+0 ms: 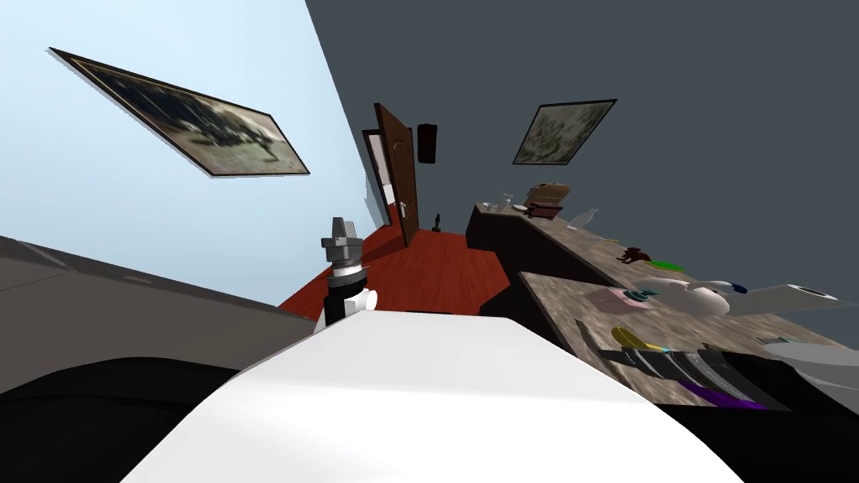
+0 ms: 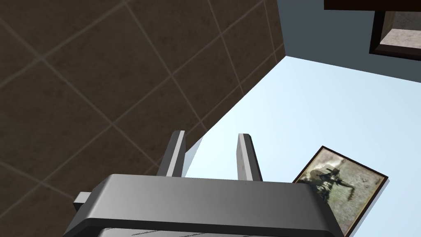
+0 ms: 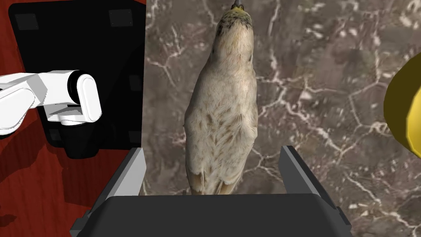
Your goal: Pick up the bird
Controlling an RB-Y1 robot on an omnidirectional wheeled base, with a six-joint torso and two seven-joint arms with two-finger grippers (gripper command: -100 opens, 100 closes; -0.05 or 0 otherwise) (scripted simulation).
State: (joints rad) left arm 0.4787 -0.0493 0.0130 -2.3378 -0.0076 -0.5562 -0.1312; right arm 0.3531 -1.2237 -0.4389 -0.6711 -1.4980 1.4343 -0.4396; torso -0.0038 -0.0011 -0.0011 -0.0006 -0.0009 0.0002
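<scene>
The right gripper (image 3: 213, 164) hangs close over a brown marbled surface (image 3: 329, 61) with white veins, its fingers (image 3: 132, 173) spread wide and gripping nothing. The bird (image 3: 222, 111) lies between them on the surface, touching neither finger. It is pale and buff with fine dark speckles. Its tail end is near the gripper's dark body, and its head and small beak point straight away from it. The bird lies close to the edge of the surface. One finger stands just over that edge, and below it a red wooden floor (image 3: 24, 185) shows with a black boxy shape (image 3: 82, 33) on it. On the far side of the other finger, a rounded yellow thing (image 3: 405, 111) rests on the surface, apart from the bird. The left gripper (image 1: 341, 225) is raised upright in front of the chest, well away from the surface. Its fingers stand a little apart, with a narrower gap than the right's and nothing between them. Farther back in the head view, a brown door (image 1: 398, 172) stands open at the end of the floor.
</scene>
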